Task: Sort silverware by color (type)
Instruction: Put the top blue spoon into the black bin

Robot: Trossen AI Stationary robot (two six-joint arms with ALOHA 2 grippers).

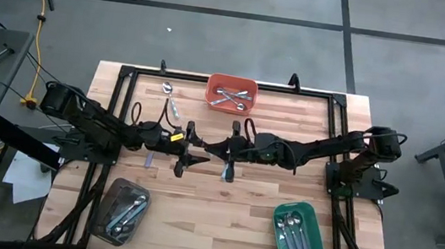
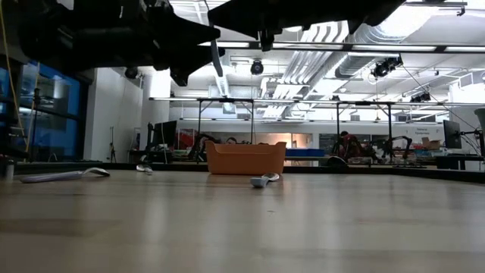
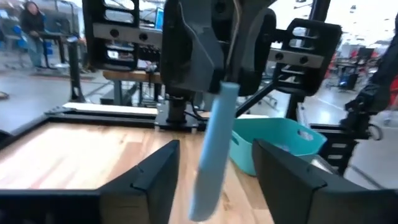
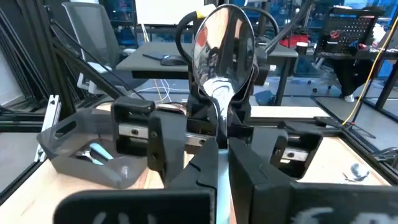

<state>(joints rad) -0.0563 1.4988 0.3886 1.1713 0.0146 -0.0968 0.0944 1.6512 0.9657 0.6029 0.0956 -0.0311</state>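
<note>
My right gripper (image 1: 209, 148) is shut on a spoon with a light blue handle, over the middle of the table. The spoon's shiny bowl (image 4: 222, 50) stands above the fingers, and its handle (image 3: 214, 149) hangs below them. My left gripper (image 1: 188, 148) faces it from the left and is open. Its two fingers (image 3: 155, 180) stand on either side of the handle, apart from it. In the low view the handle (image 2: 217, 61) shows as a thin pale strip high above the table. My right gripper pinches the spoon between its two fingers at the neck (image 4: 221, 121), where the bowl's stem meets the handle. The fingers come in level from the table's right and lie across the spoon. The spoon stands nearly upright, bowl up, lifted clear of the table.
An orange tray (image 1: 231, 92) with silver spoons stands at the far edge. A grey tray (image 1: 123, 210) is at the near left and a teal tray (image 1: 298, 233) with spoons at the near right. A loose spoon lies at the far left, and another (image 1: 148, 160) lies under my left arm.
</note>
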